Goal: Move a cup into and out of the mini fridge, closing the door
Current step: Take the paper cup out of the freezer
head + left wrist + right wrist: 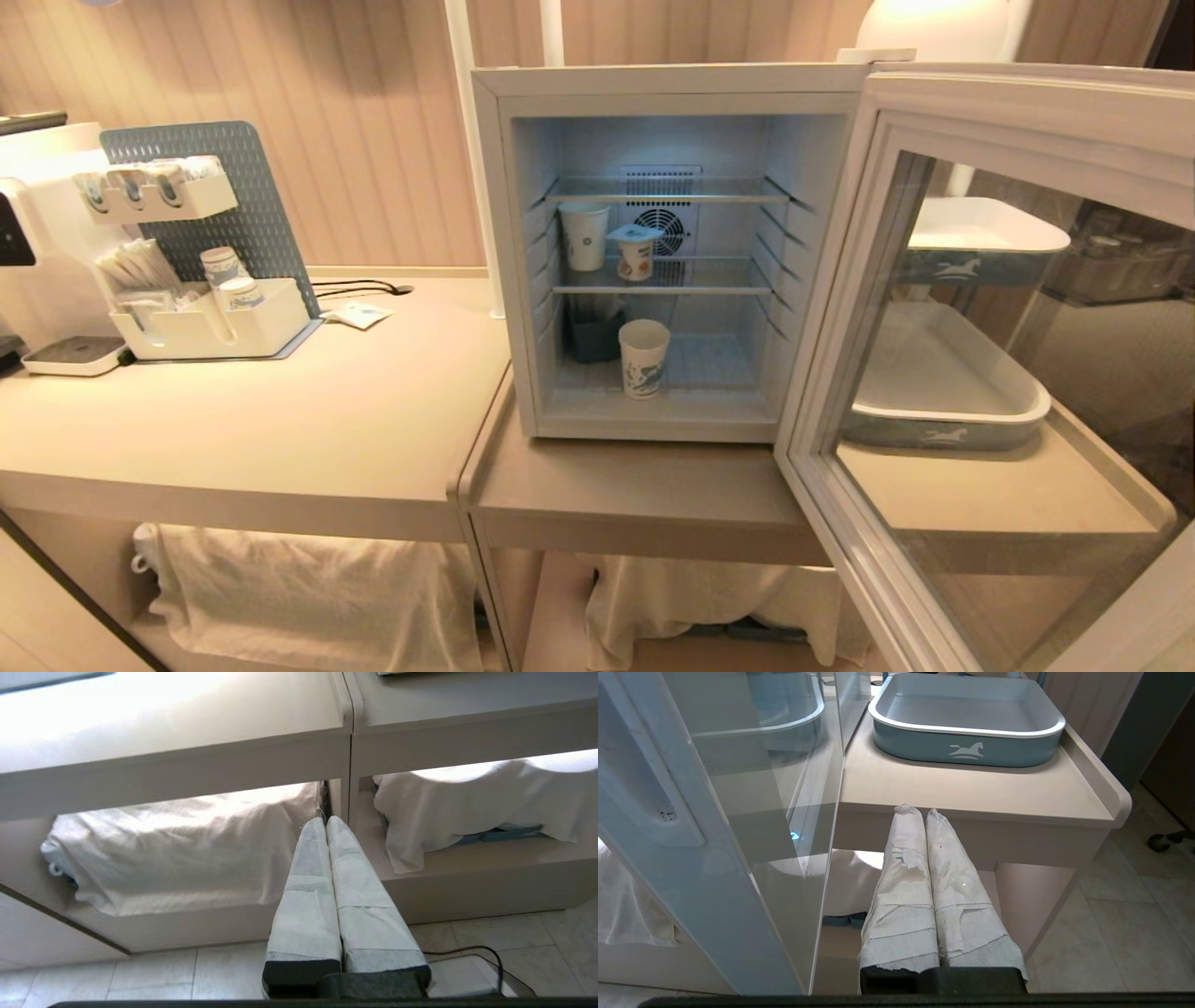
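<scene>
Ahead, from my head, the mini fridge [653, 252] stands with its door [980, 373] swung wide; three cups inside, the printed cup [643, 358] on its floor. Left wrist: my left gripper [326, 820], jaws pressed together, empty, points under the counter. Right wrist: my right gripper [919, 811], likewise closed, sits beside the door.

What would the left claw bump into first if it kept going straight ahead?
Probably the upright post where the two tables meet, or the white cloth bunched beside it. The shut left claw points right at that spot under the tabletops, though depth is hard to judge.
</scene>
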Tool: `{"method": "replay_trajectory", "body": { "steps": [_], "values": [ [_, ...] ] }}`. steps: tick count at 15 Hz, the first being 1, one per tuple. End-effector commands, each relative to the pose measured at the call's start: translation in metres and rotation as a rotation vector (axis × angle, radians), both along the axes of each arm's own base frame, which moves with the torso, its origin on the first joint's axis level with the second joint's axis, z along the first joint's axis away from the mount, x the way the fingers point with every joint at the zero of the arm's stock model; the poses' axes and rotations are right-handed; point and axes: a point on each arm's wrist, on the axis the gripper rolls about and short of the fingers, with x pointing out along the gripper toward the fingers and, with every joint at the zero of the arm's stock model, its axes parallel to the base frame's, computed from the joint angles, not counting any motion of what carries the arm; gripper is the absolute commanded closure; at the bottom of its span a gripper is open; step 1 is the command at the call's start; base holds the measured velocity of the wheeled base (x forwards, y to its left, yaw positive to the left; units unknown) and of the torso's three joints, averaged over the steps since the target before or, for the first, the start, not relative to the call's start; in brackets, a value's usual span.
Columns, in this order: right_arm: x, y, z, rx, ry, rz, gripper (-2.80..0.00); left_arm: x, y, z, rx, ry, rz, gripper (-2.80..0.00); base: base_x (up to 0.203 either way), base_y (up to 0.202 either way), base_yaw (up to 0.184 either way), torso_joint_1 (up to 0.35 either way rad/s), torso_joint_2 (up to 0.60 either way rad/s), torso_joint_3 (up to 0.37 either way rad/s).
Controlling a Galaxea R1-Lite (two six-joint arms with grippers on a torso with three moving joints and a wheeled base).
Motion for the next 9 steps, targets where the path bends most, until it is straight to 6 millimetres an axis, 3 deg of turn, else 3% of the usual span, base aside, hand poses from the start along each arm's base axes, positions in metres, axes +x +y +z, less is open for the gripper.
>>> {"method": "replay_trajectory", "body": {
  "steps": [1, 3, 5, 9],
  "values": [
    [0.0, 0.0, 0.0, 0.0, 0.0, 0.0, 0.0, -0.011, 0.0, -0.013, 0.015, -0.102, 0.026, 0.0, 0.0, 0.0, 0.0, 0.0, 0.0, 0.0],
    [0.0, 0.0, 0.0, 0.0, 0.0, 0.0, 0.0, -0.006, 0.001, -0.024, 0.008, -0.101, 0.088, 0.0, 0.0, 0.0, 0.0, 0.0, 0.0, 0.0],
    [0.0, 0.0, 0.0, 0.0, -0.001, 0.0, 0.0, -0.002, 0.002, -0.022, -0.009, -0.189, 0.094, 0.0, 0.0, 0.0, 0.0, 0.0, 0.0, 0.0],
    [0.0, 0.0, 0.0, 0.0, -0.001, 0.0, 0.0, -0.002, 0.002, -0.026, -0.022, -0.161, 0.105, 0.0, 0.0, 0.0, 0.0, 0.0, 0.0, 0.0]
  ]
}}
